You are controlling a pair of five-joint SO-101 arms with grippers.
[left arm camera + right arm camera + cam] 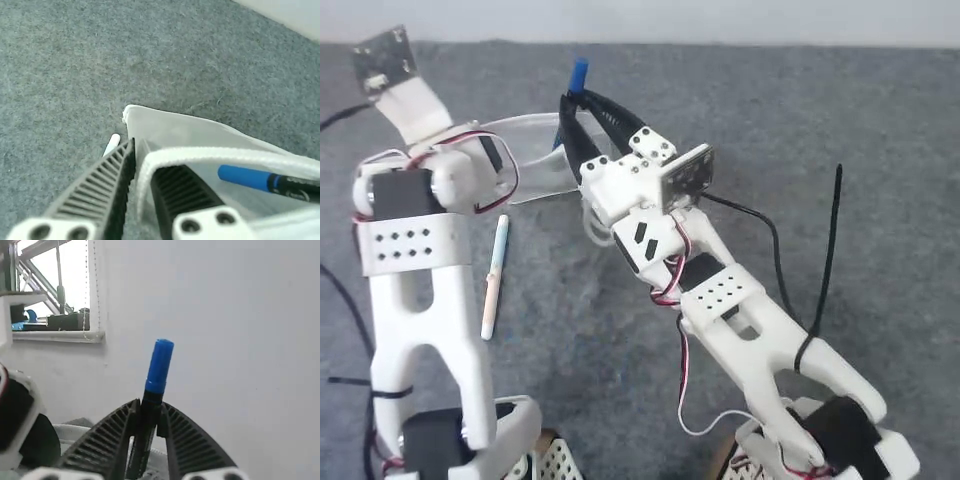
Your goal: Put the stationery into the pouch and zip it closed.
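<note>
The translucent pouch (535, 150) lies at the back of the grey table. My left gripper (137, 150) is shut on its white zipper rim (210, 155), one finger on each side, holding the mouth up. My right gripper (578, 110) is over the pouch's right end, shut on a black marker with a blue cap (580, 72). The cap stands up past its fingertips (160, 365). In the left wrist view the marker (250, 177) shows just behind the rim; whether it is inside I cannot tell. A white and light-blue pen (493, 280) lies loose on the table, beside the left arm.
Grey carpet-like cloth (840, 130) covers the table, bare to the right and at the back. Black cables (830, 250) trail beside the right arm. A white wall (240, 315) runs behind the table.
</note>
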